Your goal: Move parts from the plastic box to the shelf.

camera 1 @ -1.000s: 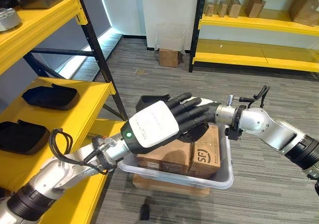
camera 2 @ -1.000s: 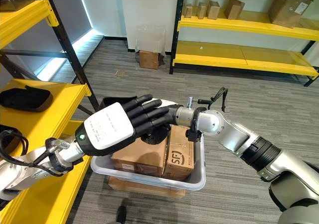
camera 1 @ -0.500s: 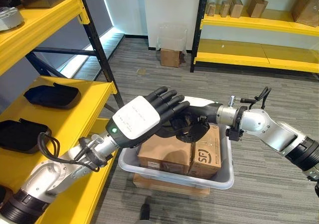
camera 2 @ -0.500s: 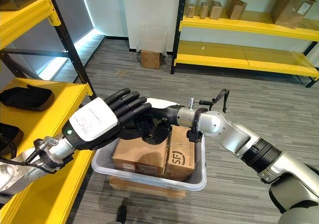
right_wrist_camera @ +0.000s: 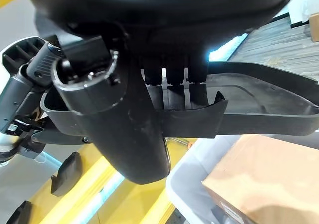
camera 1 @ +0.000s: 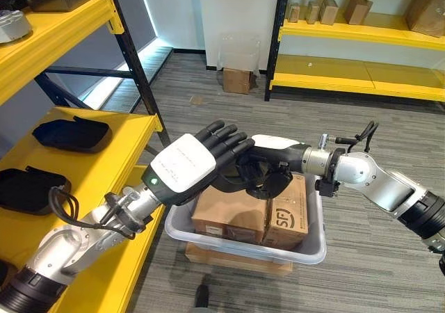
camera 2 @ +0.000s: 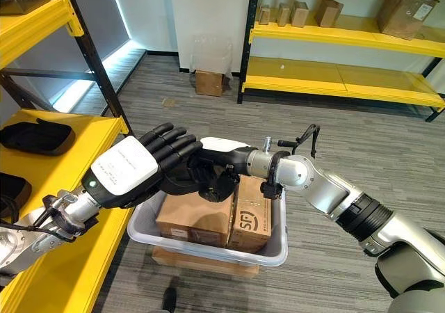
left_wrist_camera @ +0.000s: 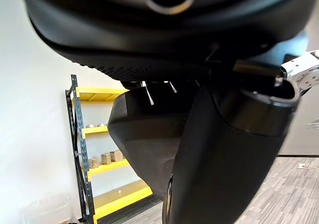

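Since a second ago my left robot hand [camera 1: 182,170] has swung off the front of the box toward the shelf side, uncovering the black part [camera 2: 208,181] it had hidden. That left robot hand hovers with fingers [camera 1: 226,138] straight and spread, their tips lying against the near side of the part; I cannot tell whether the thumb hooks under it. Below sits the plastic box [camera 1: 306,247], grey-white, resting on a flat cardboard piece on the floor, with two brown cartons [camera 1: 229,215] packed inside it. Just above the cartons my right robot hand [camera 2: 222,153] has its fingers and thumb curled round the black part, a shallow moulded tray shape; the right wrist view shows the fingers hooked over its rim [right_wrist_camera: 259,117]. To my left stands the yellow shelf [camera 1: 118,142], carrying two similar black parts [camera 1: 69,133]. Farther back, another yellow shelf [camera 1: 348,73] holds small brown boxes [camera 1: 327,10].
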Motion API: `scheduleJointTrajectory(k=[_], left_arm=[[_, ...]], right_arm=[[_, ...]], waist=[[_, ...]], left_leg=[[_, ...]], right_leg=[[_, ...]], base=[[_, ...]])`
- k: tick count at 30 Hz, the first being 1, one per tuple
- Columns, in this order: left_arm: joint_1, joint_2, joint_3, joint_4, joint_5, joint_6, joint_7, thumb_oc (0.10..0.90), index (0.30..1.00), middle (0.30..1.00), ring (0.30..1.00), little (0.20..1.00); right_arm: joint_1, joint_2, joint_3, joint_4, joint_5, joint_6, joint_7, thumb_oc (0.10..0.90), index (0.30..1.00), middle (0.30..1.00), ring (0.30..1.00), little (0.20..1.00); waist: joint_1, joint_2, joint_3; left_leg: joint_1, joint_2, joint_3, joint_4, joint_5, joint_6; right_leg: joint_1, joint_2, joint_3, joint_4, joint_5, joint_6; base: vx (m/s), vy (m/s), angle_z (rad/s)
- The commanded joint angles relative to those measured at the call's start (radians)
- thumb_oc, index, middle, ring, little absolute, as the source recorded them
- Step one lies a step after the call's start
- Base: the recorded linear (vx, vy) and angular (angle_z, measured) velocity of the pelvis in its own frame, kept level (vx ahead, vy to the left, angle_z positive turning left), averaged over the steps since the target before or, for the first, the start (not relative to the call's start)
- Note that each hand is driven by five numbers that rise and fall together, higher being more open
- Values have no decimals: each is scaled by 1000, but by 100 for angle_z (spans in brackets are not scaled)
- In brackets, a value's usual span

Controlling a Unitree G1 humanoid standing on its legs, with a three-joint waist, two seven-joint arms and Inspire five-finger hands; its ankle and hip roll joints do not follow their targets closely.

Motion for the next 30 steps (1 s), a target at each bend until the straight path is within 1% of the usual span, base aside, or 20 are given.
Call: scheduleJointTrajectory(k=[1, 2, 3, 4, 12, 16, 20, 30], left_arm=[[-101, 38, 10, 15, -9, 26, 19, 900, 1000, 1000, 1000, 1000], [-114, 41, 0, 17, -5, 27, 16, 900, 1000, 1000, 1000, 1000], [-123, 42, -9, 17, -4, 25, 11, 496, 435, 435, 435, 435], [-128, 41, -17, 20, 1, 24, 9, 400, 300, 300, 300, 300], [-235, 48, -139, 20, 8, 4, -28, 400, 300, 300, 300, 300], [-267, 41, -175, 28, 8, 4, -40, 400, 300, 300, 300, 300], [-276, 41, -186, 32, 7, 3, -45, 400, 300, 300, 300, 300], [-254, 28, -176, 31, -16, 1, -57, 400, 300, 300, 300, 300]], right_arm=[[-91, 77, -144, -35, 44, -88, -75, 400, 300, 300, 300, 300], [-92, 79, -146, -35, 46, -88, -75, 400, 300, 300, 300, 300], [-92, 81, -146, -35, 48, -86, -74, 400, 300, 300, 300, 300], [-92, 84, -146, -34, 47, -86, -75, 400, 300, 300, 300, 300], [-116, 105, -128, -21, 45, -85, -80, 400, 300, 300, 300, 300], [-128, 117, -120, -12, 41, -84, -83, 400, 300, 300, 300, 300], [-131, 119, -119, -13, 41, -81, -81, 400, 300, 300, 300, 300], [-132, 133, -121, 0, 27, -76, -81, 400, 300, 300, 300, 300]], waist=[[-18, -91, -71], [-18, -92, -71], [-19, -92, -71], [-21, -91, -71], [-32, -91, -75], [-36, -93, -76], [-37, -93, -76], [-36, -91, -80]], left_leg=[[-6, 93, 27, 40, -71, -36], [-7, 93, 27, 40, -71, -35], [-8, 94, 27, 40, -71, -36], [-7, 94, 27, 40, -72, -36], [-5, 95, 31, 40, -74, -36], [-4, 96, 33, 41, -76, -36], [-2, 97, 32, 42, -77, -35], [-1, 95, 30, 45, -78, -33]], right_leg=[[42, -24, 12, 32, -75, 2], [41, -24, 13, 32, -75, 2], [41, -24, 12, 33, -76, 2], [41, -24, 12, 33, -75, 2], [37, -22, 19, 36, -79, 1], [38, -21, 23, 37, -81, -1], [37, -20, 25, 37, -82, -1], [40, -20, 25, 43, -86, -4]], base=[[0, 0, 0], [0, 0, 0], [0, 0, 0], [0, 0, 0], [0, 0, 0], [8, -6, -6], [6, -4, -4], [0, 0, 0]])
